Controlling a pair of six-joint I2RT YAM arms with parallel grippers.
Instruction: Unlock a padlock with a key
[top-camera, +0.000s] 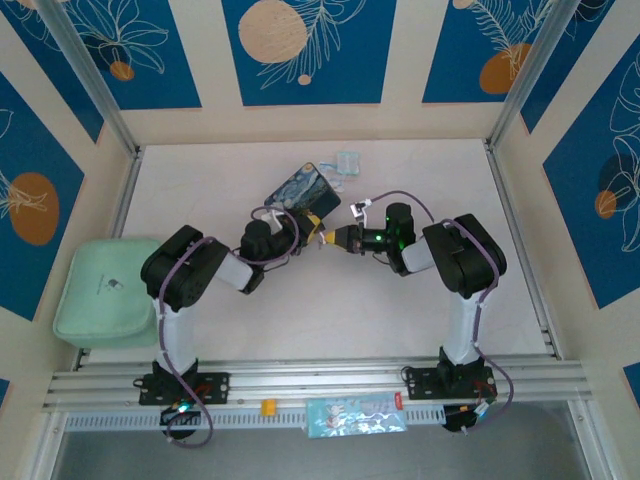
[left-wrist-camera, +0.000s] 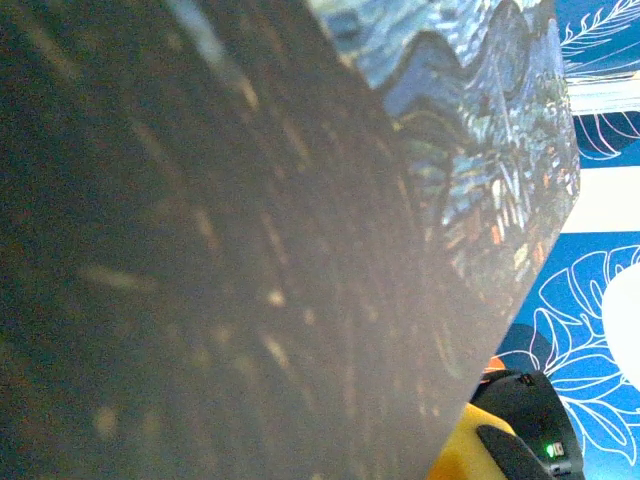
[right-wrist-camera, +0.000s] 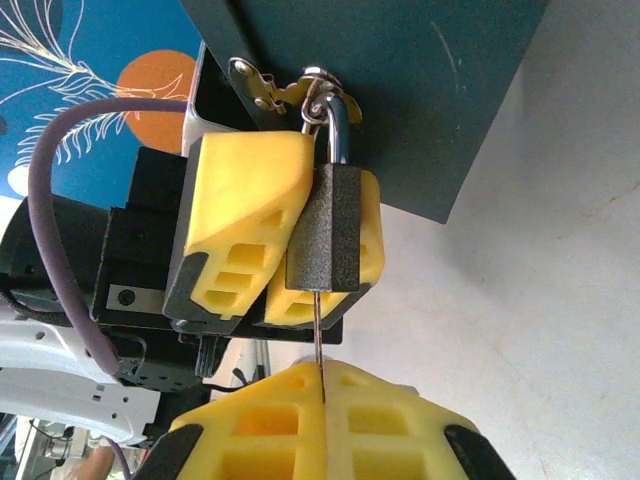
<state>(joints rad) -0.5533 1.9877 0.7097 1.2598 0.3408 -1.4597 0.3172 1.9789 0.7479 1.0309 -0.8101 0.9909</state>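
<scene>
The small dark padlock (right-wrist-camera: 325, 230) hangs by its silver shackle (right-wrist-camera: 338, 125) from the hasp of the starry-night tin (top-camera: 303, 188). The tin (left-wrist-camera: 300, 250) is tilted up off the table, close against the left wrist camera. My left gripper (top-camera: 306, 222) has its yellow fingers (right-wrist-camera: 245, 220) close together at the tin's edge, right behind the padlock. My right gripper (right-wrist-camera: 322, 375) is shut on the thin silvery key (right-wrist-camera: 319, 335), whose blade runs straight up into the bottom of the padlock. Seen from above, the right gripper (top-camera: 335, 237) meets the left one mid-table.
A mint-green pouch (top-camera: 105, 290) lies off the table's left edge. A small clear packet (top-camera: 346, 164) rests just behind the tin. A printed packet (top-camera: 355, 416) and a small yellow piece (top-camera: 268, 407) sit on the front rail. Metal frame posts stand at the back corners.
</scene>
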